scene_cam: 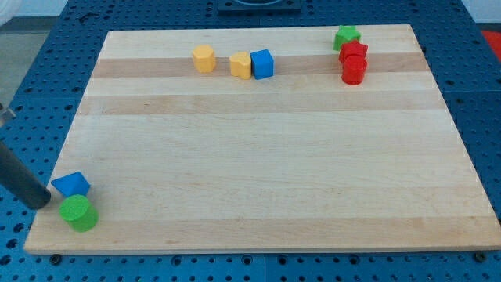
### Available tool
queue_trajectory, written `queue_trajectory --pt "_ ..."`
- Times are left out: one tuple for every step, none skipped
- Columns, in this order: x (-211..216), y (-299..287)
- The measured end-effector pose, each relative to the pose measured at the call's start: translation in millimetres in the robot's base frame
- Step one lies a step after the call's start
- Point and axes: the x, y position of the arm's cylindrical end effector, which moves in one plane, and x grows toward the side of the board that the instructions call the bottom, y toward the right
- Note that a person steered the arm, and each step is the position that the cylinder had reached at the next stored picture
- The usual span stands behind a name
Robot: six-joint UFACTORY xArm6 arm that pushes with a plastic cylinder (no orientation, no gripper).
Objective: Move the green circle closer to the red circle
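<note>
Camera view puts my tip at the worktop's seven-o'clock corner, just at nine o'clock of the green circle (no hand here, nothing grasped). Red circle lies far off toward two o'clock.

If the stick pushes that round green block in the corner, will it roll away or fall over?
Probably neither. The green circle stands on its flat end and looks squat, so it should slide, not roll or tip. The wooden board looks smooth, so it likely glides easily. My tip sits just to its left in the view; an off-centre push could make it veer away.
</note>
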Motion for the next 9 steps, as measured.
queue_trajectory --pt "29 8" --pt "33 8" --pt "22 14" --pt "12 38" --pt "12 61" --pt "12 60" --pt "12 61" --pt "12 71" --pt "35 57"
